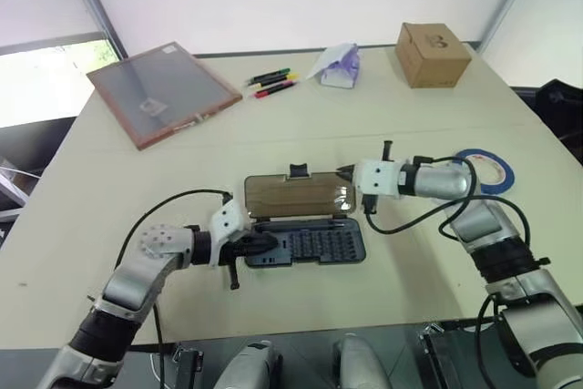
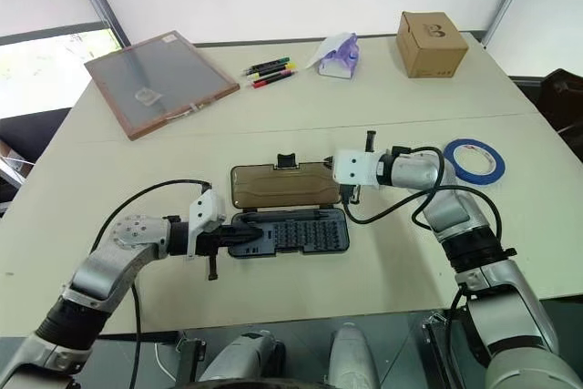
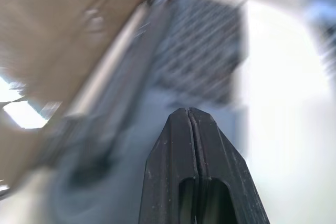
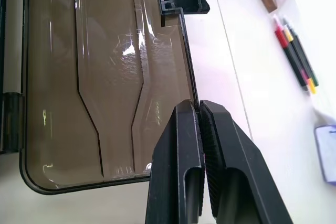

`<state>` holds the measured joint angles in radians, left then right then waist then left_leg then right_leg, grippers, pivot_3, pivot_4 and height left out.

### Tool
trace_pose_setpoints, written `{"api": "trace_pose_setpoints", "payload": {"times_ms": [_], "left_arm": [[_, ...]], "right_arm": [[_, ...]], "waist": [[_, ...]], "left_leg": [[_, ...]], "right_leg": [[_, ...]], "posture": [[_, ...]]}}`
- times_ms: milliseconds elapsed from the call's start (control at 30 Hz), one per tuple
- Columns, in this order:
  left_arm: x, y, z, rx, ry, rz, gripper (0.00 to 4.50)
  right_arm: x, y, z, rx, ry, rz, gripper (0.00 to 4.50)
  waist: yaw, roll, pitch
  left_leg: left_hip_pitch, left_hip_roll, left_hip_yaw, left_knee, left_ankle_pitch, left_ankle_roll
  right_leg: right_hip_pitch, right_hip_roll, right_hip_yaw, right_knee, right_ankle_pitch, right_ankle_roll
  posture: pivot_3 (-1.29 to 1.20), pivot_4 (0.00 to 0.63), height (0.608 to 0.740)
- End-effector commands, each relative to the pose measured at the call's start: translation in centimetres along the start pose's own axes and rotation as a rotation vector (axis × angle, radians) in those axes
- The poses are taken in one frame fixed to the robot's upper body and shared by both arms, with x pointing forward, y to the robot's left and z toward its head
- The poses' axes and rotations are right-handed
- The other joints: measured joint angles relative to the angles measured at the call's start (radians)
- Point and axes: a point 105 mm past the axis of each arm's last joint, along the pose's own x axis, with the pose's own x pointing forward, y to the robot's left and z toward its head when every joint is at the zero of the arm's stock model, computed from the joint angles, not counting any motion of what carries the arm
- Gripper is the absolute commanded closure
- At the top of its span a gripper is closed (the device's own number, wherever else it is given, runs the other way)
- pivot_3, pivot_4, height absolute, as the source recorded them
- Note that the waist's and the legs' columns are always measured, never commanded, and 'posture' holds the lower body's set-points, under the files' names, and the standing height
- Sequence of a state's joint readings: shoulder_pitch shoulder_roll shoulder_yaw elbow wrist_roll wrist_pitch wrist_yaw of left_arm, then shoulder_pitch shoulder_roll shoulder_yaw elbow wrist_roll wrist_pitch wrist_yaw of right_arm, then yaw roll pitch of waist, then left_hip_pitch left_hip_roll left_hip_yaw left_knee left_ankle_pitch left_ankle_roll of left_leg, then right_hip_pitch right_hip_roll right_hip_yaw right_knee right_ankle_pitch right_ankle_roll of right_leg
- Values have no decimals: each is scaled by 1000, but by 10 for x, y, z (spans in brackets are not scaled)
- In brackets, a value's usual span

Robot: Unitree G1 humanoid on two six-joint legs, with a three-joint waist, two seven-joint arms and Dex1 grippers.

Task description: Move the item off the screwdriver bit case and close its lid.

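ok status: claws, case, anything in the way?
Left claw shut, moving over case. Right claw shut on lid edge. Lid open, flat. Tape off, on table; nothing in the way.

Bright daylight; blurred left-wrist view

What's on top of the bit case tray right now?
Only the left tool, shut, moving over the left end of the screwdriver bit case. The bits are in plain view. The blue tape lies on the table; the lid is open flat.
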<state>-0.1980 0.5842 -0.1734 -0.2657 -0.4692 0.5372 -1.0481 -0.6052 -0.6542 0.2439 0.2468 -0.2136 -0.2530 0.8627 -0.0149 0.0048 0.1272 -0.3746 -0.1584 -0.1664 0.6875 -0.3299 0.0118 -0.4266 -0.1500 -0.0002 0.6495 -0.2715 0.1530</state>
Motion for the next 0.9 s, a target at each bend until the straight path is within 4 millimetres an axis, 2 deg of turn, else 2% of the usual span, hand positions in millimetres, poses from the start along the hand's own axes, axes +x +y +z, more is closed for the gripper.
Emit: {"api": "trace_pose_setpoints", "payload": {"times_ms": [33,133,233,300,367,467,633,767,900], "left_arm": [[-16,-21,52,-90,-145,-106,4500],[-30,-6,85,-116,-252,-31,4500],[-46,43,110,-86,-361,224,4500],[-57,80,111,-85,-395,419,4500],[-64,105,108,-120,-426,529,4500],[-57,122,86,-132,-365,566,4500],[-40,131,46,-116,-232,529,4500],[-24,134,22,-99,-140,463,4500],[-16,136,13,-88,-97,414,4500]], "right_arm": [[-4,-9,10,-61,-32,-32,4493],[-5,-8,8,-69,-26,-33,4493],[-7,-10,8,-66,-23,-50,4493],[-7,-11,7,-42,-22,-68,4493],[-6,-13,7,10,-32,-93,4493],[-6,-13,7,23,-31,-106,4493],[-5,-13,8,24,-29,-111,4493],[-3,-12,10,22,-34,-111,4493],[-3,-13,11,16,-36,-108,4493]], "waist": [[0,0,0],[2,-1,1],[4,-1,1],[3,-1,1],[2,-2,2],[-4,-2,2],[-2,-4,3],[-1,-4,3],[-2,-5,3]], "left_leg": [[0,0,0,-1,0,0],[0,0,0,-1,0,-1],[1,0,0,-1,1,-1],[1,0,0,-1,1,-1],[1,0,0,-1,1,-2],[1,0,0,-3,1,-2],[0,0,0,-3,1,-2],[0,0,0,-3,1,-2],[0,0,0,-3,1,-2]], "right_leg": [[0,0,0,0,0,0],[0,0,0,0,0,0],[1,0,0,-1,0,0],[1,0,0,-2,0,0],[1,0,0,-2,0,0],[0,0,0,-2,0,0],[0,0,-1,-2,0,0],[0,0,-1,-2,0,0],[0,0,-1,-2,0,0]], "posture": [[0,150,740],[0,150,740],[0,150,740],[0,150,740],[0,150,740],[0,150,740],[0,150,740],[0,150,740],[0,150,740]]}}
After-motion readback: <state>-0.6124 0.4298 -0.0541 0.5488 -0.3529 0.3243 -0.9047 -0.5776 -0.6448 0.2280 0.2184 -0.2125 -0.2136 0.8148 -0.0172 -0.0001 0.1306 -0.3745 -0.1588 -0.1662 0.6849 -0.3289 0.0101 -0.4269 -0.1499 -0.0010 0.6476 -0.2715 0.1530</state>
